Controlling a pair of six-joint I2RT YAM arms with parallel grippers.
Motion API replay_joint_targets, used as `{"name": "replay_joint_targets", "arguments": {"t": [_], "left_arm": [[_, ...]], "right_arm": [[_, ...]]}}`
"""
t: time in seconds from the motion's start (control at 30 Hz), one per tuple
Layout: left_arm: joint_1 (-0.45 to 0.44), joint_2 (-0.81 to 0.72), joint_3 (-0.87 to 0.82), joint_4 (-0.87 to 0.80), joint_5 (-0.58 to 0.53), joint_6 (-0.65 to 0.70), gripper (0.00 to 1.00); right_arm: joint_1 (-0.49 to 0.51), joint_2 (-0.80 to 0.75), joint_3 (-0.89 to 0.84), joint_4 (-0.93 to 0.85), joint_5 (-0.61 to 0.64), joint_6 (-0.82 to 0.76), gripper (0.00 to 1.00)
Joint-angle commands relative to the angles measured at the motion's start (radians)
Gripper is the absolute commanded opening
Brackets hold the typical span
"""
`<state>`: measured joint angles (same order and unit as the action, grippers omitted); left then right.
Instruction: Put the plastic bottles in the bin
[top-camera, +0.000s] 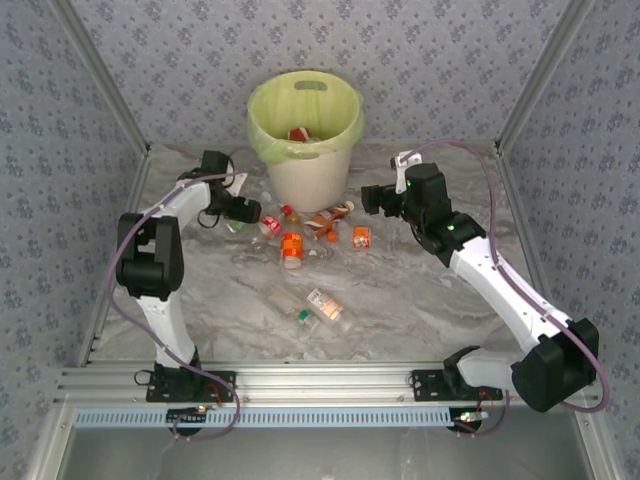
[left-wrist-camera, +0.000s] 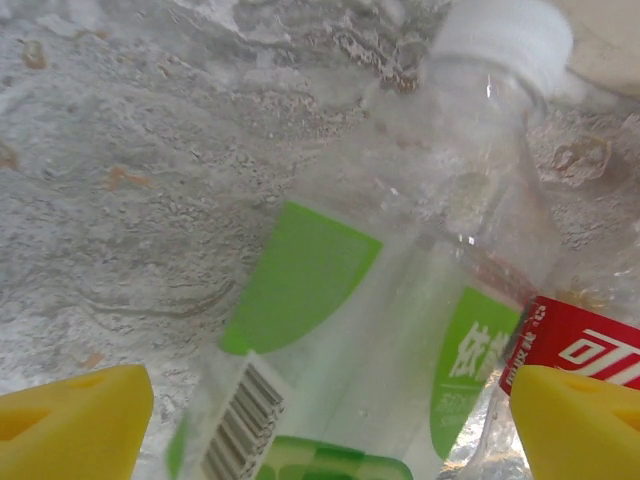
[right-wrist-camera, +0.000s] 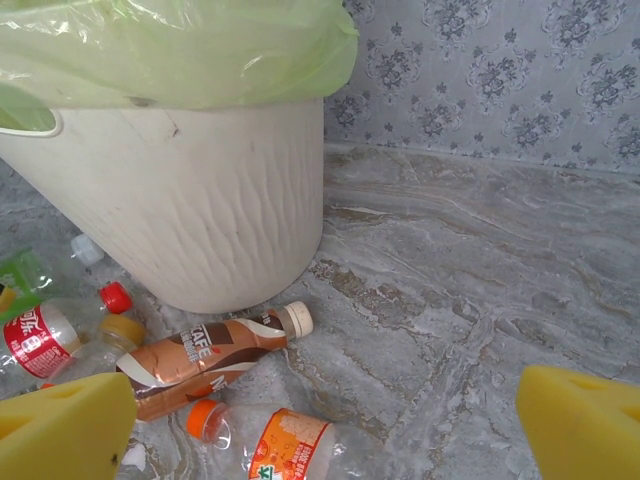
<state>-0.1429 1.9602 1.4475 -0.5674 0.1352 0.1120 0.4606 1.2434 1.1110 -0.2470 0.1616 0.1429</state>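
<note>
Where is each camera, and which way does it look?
Top external: high behind the robot, looking down at the table, bin, left arm and right arm.
Left wrist: on the left arm, looking close down at a green-label bottle between its yellow fingers.
Right wrist: on the right arm, looking low toward the bin, its yellow fingers in the corners.
Shared: top and right wrist both show the bin.

Green-label bottle (left-wrist-camera: 400, 300): barcode (left-wrist-camera: 243, 425), Chinese chars (left-wrist-camera: 470, 352).
</note>
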Motion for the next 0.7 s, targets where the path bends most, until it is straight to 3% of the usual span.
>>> {"name": "replay_joint_targets", "arguments": {"t": [0.0, 0.17, 0.37, 0.67], "left_arm": [[-0.003, 0.038, 0.021, -0.042, -0.002, 0.014, 0.90], [-0.027, 0.051, -0.012, -0.008, -0.050, -0.001, 0.87], [-0.030, 0.060, -0.043, 0.010, -0.061, -0.009, 0.73], [-0.030, 0.024, -0.042, 0.019, -0.083, -0.029, 0.62]], "right_arm": [[-0.007, -0.019, -0.002, -0.002, 0.010, 0.022, 1.00], [-0.008, -0.012, 0.004, -0.009, 0.006, 0.023, 1.00], [-0.009, -0.006, 0.003, -0.012, 0.001, 0.032, 1.00], [-0.008, 0.000, 0.008, -0.015, -0.004, 0.038, 1.00]]}}
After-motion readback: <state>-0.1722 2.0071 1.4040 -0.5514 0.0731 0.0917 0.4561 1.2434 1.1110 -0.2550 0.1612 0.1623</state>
